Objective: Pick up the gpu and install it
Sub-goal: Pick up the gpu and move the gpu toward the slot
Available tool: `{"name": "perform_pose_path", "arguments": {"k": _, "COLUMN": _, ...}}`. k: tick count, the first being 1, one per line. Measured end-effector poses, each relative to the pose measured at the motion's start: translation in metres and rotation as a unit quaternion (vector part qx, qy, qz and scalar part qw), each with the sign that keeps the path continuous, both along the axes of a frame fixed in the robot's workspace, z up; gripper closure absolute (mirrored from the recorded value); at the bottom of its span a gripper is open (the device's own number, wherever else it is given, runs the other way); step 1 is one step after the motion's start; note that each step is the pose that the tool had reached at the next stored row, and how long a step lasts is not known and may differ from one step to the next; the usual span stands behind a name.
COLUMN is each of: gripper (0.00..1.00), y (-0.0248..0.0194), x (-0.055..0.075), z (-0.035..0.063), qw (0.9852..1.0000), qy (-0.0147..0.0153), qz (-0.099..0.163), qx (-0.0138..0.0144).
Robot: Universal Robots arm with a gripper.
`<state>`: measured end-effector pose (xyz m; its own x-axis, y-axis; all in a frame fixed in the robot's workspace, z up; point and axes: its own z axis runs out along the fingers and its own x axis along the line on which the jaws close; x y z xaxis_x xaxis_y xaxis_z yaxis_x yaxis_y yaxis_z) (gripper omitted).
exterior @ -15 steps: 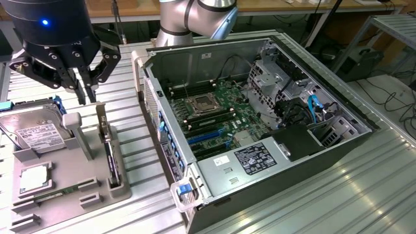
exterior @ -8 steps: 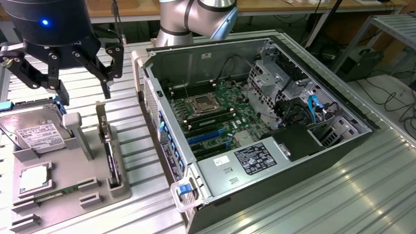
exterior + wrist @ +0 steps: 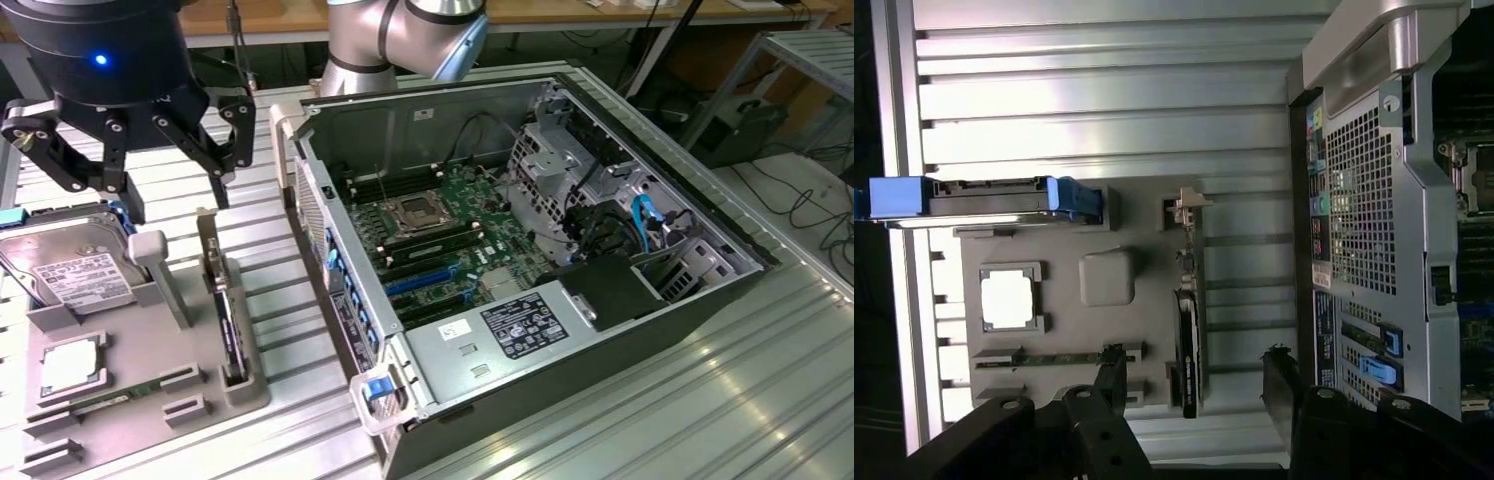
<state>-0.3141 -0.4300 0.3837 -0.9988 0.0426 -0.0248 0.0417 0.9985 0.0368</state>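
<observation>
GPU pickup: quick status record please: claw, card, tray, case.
claw: open, empty, hanging above the tray
gpu: standing on edge in its tray slot, not gripped
tray: grey, to the exterior view's left of the case; also holds a hard drive, a processor and a memory stick
case: side open, motherboard exposed
progress: gpu not yet lifted or installed
</observation>
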Motion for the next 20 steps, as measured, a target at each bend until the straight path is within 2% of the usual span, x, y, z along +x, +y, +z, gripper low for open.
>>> {"name": "perform_pose_path", "arguments": {"k": 20, "gripper": 0.34, "y": 0.0, "x": 0.0, "z": -0.005, "qw": 0.9999, "qy": 0.0001, "qz": 0.011, "qx": 0.0001}}
